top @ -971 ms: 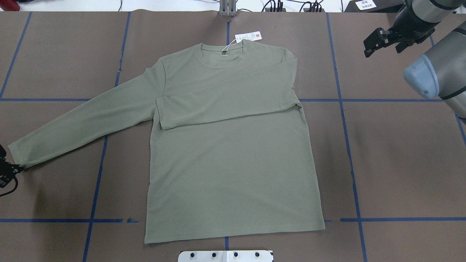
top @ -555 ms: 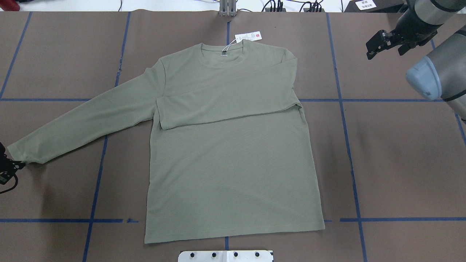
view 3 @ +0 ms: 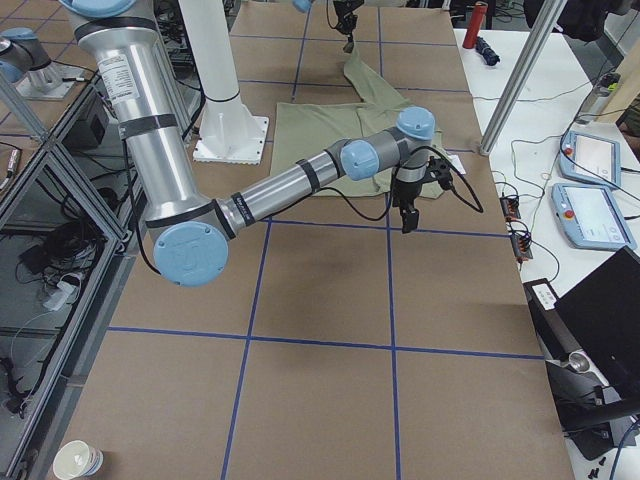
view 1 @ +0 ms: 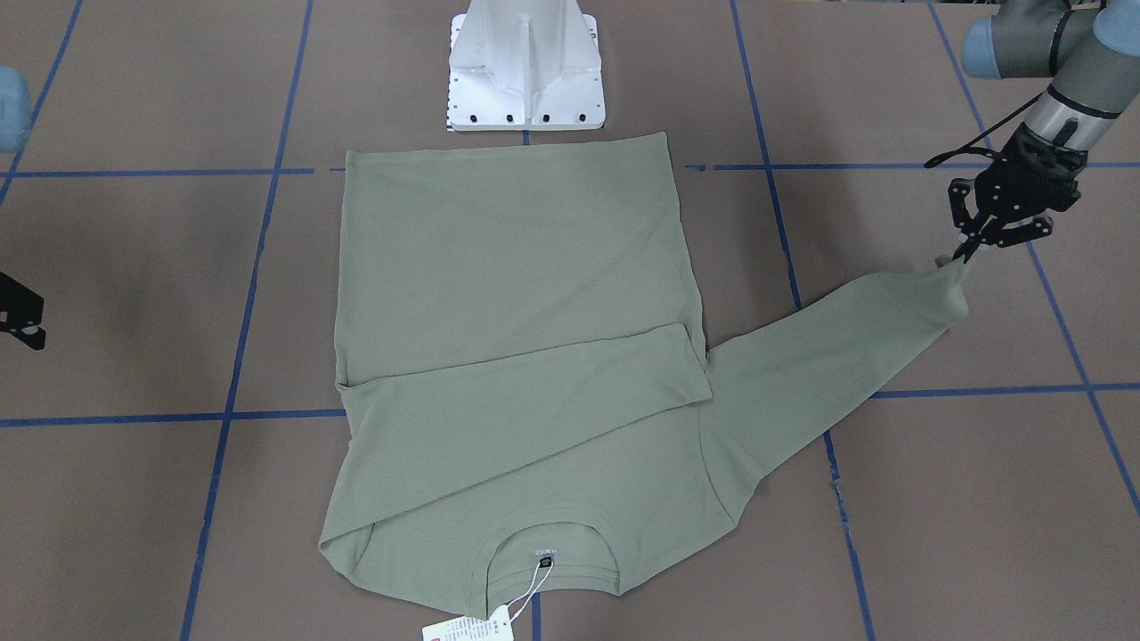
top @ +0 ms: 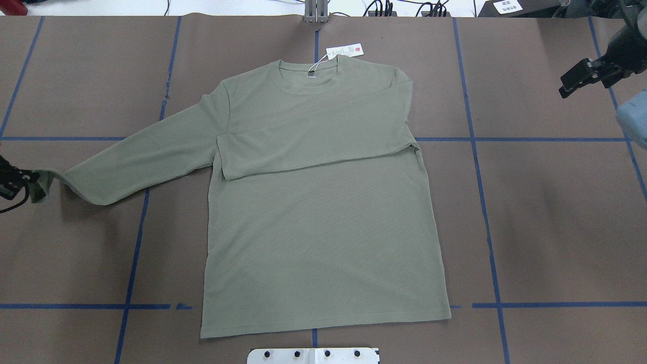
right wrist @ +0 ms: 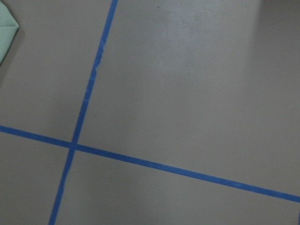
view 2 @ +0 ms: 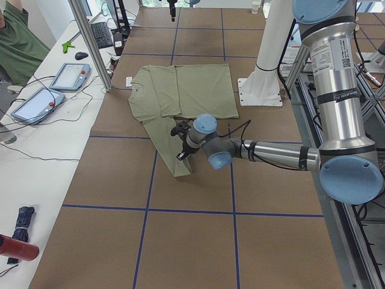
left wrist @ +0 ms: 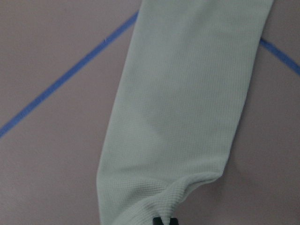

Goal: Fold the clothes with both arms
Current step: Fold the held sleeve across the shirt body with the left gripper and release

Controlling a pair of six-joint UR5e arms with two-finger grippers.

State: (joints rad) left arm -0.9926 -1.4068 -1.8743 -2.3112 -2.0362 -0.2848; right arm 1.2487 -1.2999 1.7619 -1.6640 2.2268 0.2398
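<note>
**One sleeve across, the other pinched at the cuff**

The shirt [top: 323,227] lies face up in the middle of the bench [top: 546,227], its hem near the robot's pedestal [view 1: 525,67] and its collar on the far side. The hang tag [top: 345,50] trails past the neckline. The sleeve on the robot's right [top: 313,146] is already laid flat across the chest. That probably explains why the right end effector [top: 568,86] hangs empty well off to the far right, its fingers apparently spread, clear of the cloth.

The other sleeve reaches out to the left. The left end effector [view 1: 962,256] is pressed together on the tip of its cuff [view 1: 951,283], with the fabric bunched at the fingertips. The cuff is raised off the bench while the upper sleeve rests flat. Holding the very end should let the whole sleeve swing over the body in one sweep, so I judge the second sleeve fold to be the step in hand.

The bench is covered in matte brown sheeting, and blue tape [top: 475,151] marks it into large squares. This gives a plain, low-glare surface with lines for squaring the garment. Beyond the far edge stands a white side table with teach pendants [view 2: 69,75] and cables, behind aluminium posts [view 2: 90,42].
</note>
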